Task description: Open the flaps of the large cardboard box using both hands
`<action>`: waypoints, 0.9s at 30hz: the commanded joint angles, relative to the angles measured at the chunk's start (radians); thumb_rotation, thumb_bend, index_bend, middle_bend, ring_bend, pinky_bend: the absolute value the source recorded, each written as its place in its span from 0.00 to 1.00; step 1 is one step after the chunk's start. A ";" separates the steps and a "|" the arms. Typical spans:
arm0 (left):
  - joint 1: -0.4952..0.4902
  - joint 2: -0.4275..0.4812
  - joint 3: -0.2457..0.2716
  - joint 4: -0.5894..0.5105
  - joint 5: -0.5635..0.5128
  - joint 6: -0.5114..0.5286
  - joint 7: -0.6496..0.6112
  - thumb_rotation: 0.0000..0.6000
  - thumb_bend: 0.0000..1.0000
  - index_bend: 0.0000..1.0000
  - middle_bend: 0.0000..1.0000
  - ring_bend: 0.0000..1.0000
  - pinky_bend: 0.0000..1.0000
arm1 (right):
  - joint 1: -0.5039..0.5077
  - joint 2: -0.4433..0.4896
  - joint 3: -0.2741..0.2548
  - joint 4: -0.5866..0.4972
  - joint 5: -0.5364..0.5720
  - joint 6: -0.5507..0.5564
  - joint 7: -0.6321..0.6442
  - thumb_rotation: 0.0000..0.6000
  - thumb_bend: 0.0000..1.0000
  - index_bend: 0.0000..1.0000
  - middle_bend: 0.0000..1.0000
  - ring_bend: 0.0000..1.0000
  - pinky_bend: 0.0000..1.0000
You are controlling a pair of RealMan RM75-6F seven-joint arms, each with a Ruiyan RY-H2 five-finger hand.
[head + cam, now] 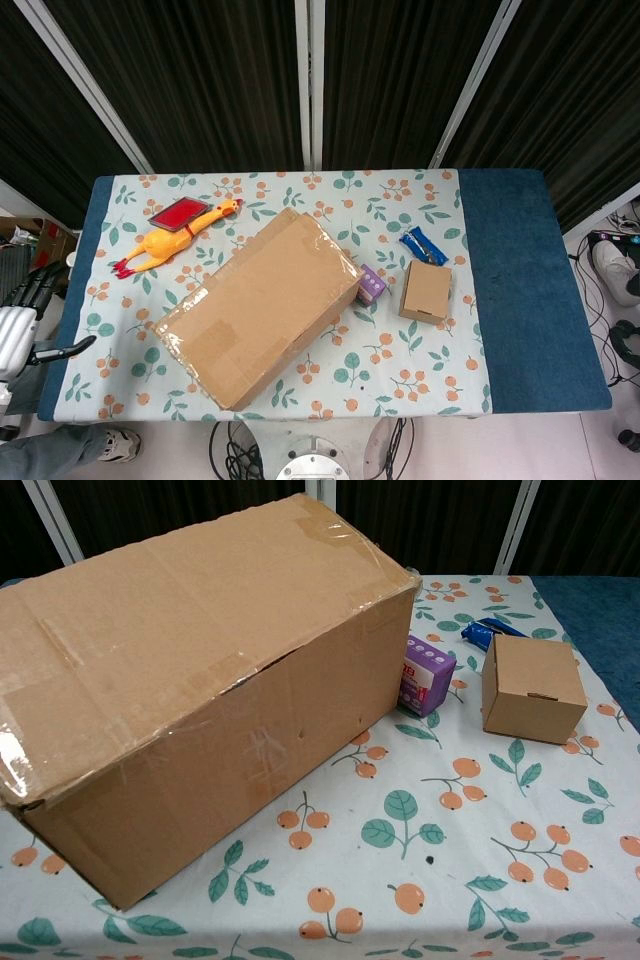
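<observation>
head view, left hand: left hand [30, 290] at far left edge of frame, off the desk's left side, dark fingers hanging apart, holding nothing; white back of the hand below them with the dark thumb sticking out to the right
head view, right hand: not seen
head view, large cardboard box [262, 305]: lies diagonally at mid-desk, long axis from near-left to far-right, top flaps flat and closed, clear tape at both ends
head view, desk [420, 390]: floral cloth over a blue cover
head view, small cardboard box [426, 291]: right of the large box, well apart from it, closed; contents not visible
head view, purple box [370, 285]: just beside the large box's right end, maybe touching, hard to tell
head view, blue packet [424, 246]: just behind the small box
head view, rubber chicken [172, 238]: far left on desk, next to red flat item [180, 213]
chest view, hands: neither shows
chest view, large cardboard box [200, 670]: fills left and centre, flaps shut, taped seam ends, small dents on front wall
chest view, others: purple box [426, 674] at its right end, small cardboard box [532, 688] further right, lid tucked shut, blue packet [490, 631] behind
</observation>
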State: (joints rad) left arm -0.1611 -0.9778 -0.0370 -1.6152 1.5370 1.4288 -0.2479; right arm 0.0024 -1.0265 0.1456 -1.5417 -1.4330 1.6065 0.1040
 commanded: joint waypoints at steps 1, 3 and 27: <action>0.001 0.000 0.000 -0.001 -0.003 0.000 -0.001 0.27 0.00 0.01 0.02 0.02 0.17 | 0.002 0.000 0.000 0.001 -0.002 -0.002 -0.001 1.00 0.17 0.00 0.00 0.00 0.00; 0.002 0.000 -0.003 -0.006 -0.005 0.004 -0.007 0.27 0.00 0.01 0.02 0.02 0.17 | 0.003 0.001 0.002 0.001 -0.003 -0.002 0.000 1.00 0.17 0.00 0.00 0.00 0.00; -0.386 -0.006 -0.187 -0.103 -0.138 -0.395 0.114 0.58 0.00 0.01 0.04 0.02 0.17 | -0.001 0.076 0.052 -0.066 -0.011 0.059 0.014 1.00 0.17 0.00 0.00 0.00 0.00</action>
State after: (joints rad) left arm -0.5105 -0.9499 -0.2061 -1.7389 1.4245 1.0708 -0.1559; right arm 0.0029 -0.9520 0.1964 -1.6058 -1.4443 1.6639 0.1160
